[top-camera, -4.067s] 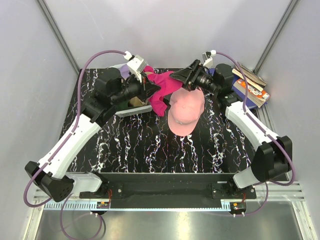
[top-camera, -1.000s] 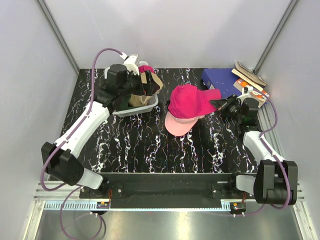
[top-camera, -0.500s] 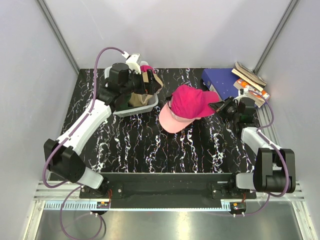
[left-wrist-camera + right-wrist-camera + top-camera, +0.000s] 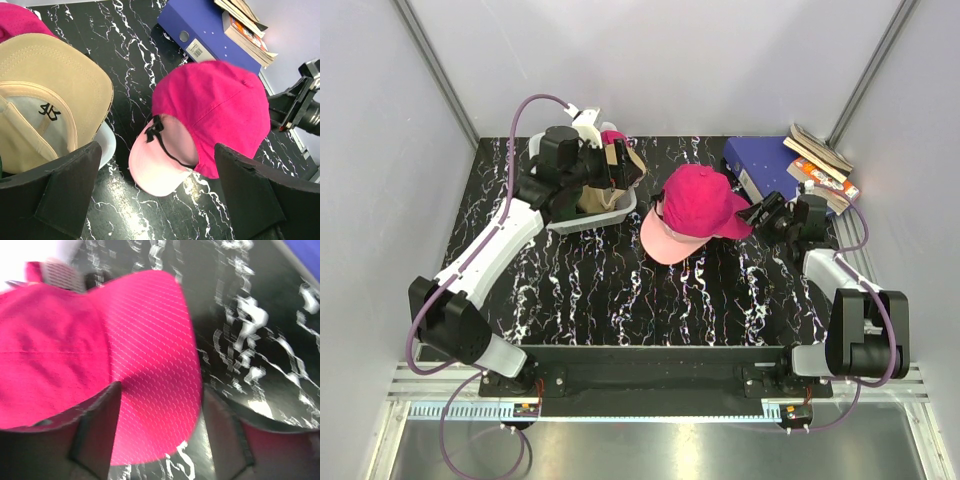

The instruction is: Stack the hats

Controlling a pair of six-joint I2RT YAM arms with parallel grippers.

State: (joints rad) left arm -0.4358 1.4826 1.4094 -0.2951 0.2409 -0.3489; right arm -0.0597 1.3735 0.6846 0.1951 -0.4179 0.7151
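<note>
Now the right gripper (image 4: 752,213) has let go, its fingers apart around the brim. The bright magenta cap (image 4: 700,200) sits on the light pink cap (image 4: 663,245), mid-table. The left gripper (image 4: 623,170) is wide open.

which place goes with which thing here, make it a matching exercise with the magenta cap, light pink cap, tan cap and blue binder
Things
1. magenta cap
2. light pink cap
3. tan cap
4. blue binder

Places
A. in the grey basket
B. at the far right, beside the stacked books
C. on top of another cap
D. underneath another cap, brim sticking out

Pairs: 1-C, 2-D, 3-A, 4-B
</note>
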